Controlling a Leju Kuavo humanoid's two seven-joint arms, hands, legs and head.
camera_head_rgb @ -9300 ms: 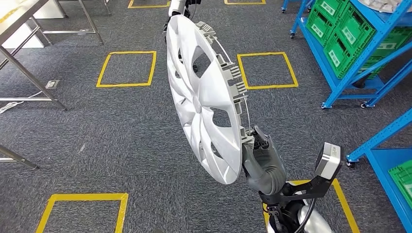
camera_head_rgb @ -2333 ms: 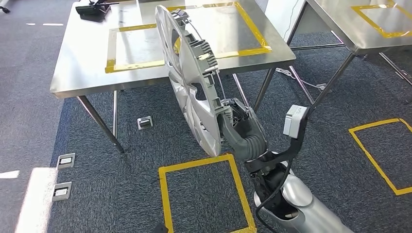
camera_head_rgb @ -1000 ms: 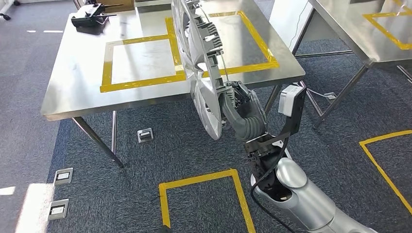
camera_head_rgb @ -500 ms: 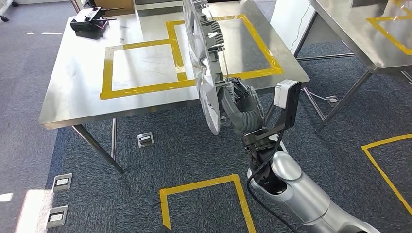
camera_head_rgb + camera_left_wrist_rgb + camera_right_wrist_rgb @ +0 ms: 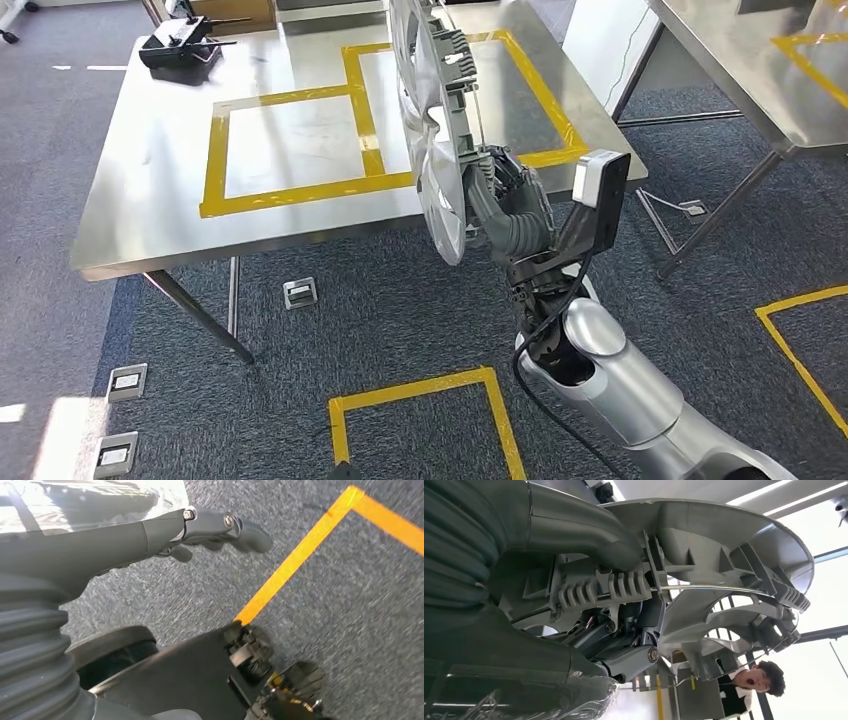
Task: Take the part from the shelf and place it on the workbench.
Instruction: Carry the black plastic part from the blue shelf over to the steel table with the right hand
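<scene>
Over workbench (image 5: 150,200), silver spoked wheel cover (image 5: 432,150), upright in rt hand (image 5: 500,200).

The head view is looking down at the tabletop (image 5: 150,200) ahead, while both wrist views are sitting close behind their own arms.

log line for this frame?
phase: carry | right hand: holds hubcap on edge, above workbench front edge | left hand: empty, over carpet
</scene>
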